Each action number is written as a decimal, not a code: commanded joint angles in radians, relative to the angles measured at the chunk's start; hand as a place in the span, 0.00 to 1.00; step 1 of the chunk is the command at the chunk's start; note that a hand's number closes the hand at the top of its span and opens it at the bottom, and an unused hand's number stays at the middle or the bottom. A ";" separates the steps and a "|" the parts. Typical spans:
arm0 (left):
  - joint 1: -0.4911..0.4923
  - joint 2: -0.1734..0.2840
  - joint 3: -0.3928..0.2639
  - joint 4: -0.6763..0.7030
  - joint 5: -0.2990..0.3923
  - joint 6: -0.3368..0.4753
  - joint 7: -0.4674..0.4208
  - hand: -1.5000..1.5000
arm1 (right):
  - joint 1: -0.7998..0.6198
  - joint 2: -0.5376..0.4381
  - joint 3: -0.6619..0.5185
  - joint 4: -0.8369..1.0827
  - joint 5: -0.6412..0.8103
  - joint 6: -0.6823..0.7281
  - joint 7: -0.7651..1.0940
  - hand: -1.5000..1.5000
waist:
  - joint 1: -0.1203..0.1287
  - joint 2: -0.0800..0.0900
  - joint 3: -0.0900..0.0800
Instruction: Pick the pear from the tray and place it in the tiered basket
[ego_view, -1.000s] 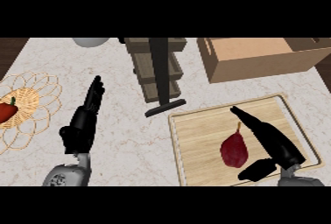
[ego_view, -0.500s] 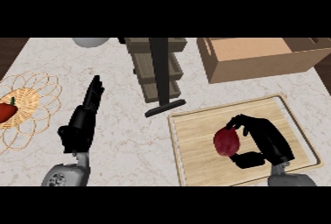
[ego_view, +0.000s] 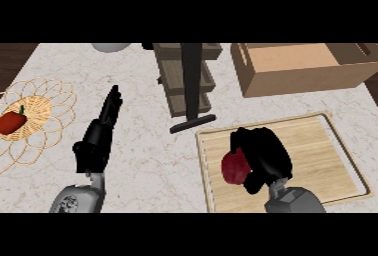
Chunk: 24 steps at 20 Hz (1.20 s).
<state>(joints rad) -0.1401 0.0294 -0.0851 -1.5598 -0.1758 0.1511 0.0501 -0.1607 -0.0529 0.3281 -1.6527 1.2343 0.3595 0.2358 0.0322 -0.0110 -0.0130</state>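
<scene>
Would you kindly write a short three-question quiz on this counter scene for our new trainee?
1. True or false: the right hand has its fingers curled round the dark red pear.
2. Which thing does the pear lie on? A) the wooden tray B) the cardboard box C) the wire basket
3. Fill in: the left hand lies with fingers straight on the ____, holding nothing.

Key:
1. True; the hand wraps the pear over the tray.
2. A.
3. Counter; it lies between the wire basket and the tray.
</scene>
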 joint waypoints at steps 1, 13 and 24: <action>-0.007 -0.012 -0.020 0.010 -0.009 -0.002 0.002 0.50 | -0.144 0.050 0.171 -0.017 0.144 0.199 0.213 1.00 | 0.028 -0.005 -0.002; -0.026 -0.029 -0.026 0.057 -0.007 0.015 -0.017 0.50 | -0.674 0.053 0.170 -0.201 -0.136 0.498 0.792 1.00 | 0.011 -0.005 0.006; -0.039 -0.007 0.000 0.045 -0.001 0.000 0.008 0.50 | -1.145 0.052 -0.144 -0.026 -0.343 0.563 0.912 1.00 | 0.012 -0.020 0.006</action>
<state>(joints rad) -0.1848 0.0125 -0.0859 -1.5077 -0.1774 0.1592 0.0569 -1.1486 -0.0145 0.2563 -1.7471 0.9584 0.8341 0.9324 0.0400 -0.0265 -0.0075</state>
